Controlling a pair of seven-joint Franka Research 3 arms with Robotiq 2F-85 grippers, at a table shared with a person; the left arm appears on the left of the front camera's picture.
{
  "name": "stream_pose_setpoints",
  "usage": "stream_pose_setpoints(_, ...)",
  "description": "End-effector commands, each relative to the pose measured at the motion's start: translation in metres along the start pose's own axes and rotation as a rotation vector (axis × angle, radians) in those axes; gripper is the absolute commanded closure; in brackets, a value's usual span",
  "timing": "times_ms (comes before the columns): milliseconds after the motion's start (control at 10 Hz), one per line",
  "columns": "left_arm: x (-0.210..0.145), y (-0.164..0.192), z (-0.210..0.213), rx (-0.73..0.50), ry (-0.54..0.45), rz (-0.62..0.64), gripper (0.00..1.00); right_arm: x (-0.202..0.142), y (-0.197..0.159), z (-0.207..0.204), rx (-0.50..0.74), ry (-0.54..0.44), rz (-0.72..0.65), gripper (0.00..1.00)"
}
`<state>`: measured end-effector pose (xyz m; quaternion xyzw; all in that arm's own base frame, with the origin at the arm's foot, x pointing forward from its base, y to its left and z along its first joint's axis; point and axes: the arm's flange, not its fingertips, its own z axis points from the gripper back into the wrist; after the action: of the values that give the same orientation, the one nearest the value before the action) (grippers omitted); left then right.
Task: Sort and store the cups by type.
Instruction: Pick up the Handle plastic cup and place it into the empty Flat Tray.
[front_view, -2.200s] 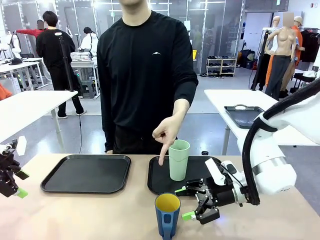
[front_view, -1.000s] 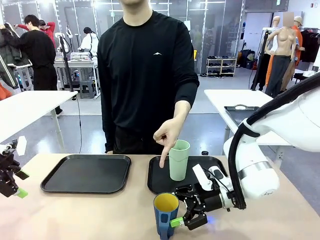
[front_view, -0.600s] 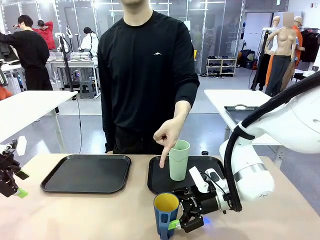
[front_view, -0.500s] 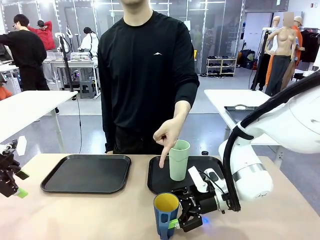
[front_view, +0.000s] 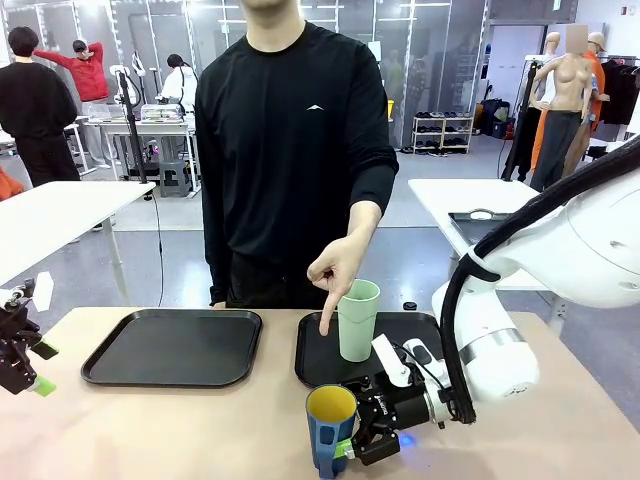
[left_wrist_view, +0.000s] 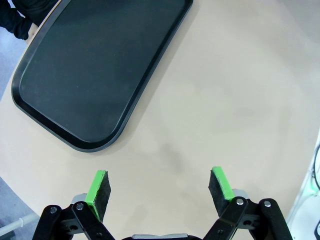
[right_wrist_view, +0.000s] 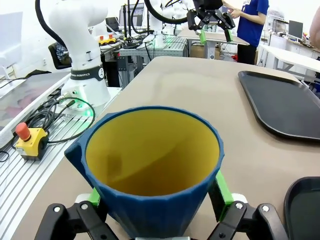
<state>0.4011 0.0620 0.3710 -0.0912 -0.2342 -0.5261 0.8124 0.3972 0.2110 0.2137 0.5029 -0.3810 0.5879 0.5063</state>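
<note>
front view
right gripper (front_view: 349, 441): reaching in from the right, low over the table, fingers sitting on either side of the mug's lower body, pads not yet pressed to it; closing on the mug.
mug (front_view: 331, 426): dark blue w/ yellow inside, standing upright on the table (front_view: 180, 430) at the near edge, just in front of the right tray.
tumbler (front_view: 358, 319): pale mint green, standing upright on the right tray (front_view: 318, 364), near its middle.
person's hand (front_view: 334, 274): index finger pointing down at the right tray, tip just beside the tumbler, on its left.
left tray (front_view: 173, 346): black, lying flat on the table, beside the right tray w/ a gap between.
left gripper (front_view: 22, 362): hanging at the far left edge over the table corner, well apart from both cups; can't tell here how the fingers are standing.

left wrist view
left gripper (left_wrist_view: 158, 190): two green-padded fingers standing wide apart, holding nothing, only bare table between them.
left tray (left_wrist_view: 95, 70): lying ahead of the fingers, its rounded corner near the left pad (left_wrist_view: 98, 192), not touching.

right wrist view
mug (right_wrist_view: 150, 167): sitting upright between the fingers, handle sticking out to picture left, yellow inside facing the camera.
green pads (right_wrist_view: 222, 192): one on each side of the mug wall, not yet pressing.
right gripper (right_wrist_view: 157, 200): closing on the mug.
left tray (right_wrist_view: 282, 104): lying further off on the table, at picture right.
</note>
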Motion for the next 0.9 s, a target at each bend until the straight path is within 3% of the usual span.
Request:
stream_pose_setpoints(0,0.001,0.000,-0.001,0.013,0.014,0.012,0.00,-0.045,0.017,-0.011,-0.005,-0.016,0.046,0.19)
stream_pose_setpoints(300,0.001,0.000,-0.001,0.013,0.014,0.012,0.00,-0.045,0.019,-0.009,-0.014,-0.003,0.052,0.46)
stream_pose_setpoints(800,0.001,0.000,-0.001,0.013,0.014,0.012,0.00,-0.022,0.033,-0.017,-0.014,0.006,0.057,0.48)
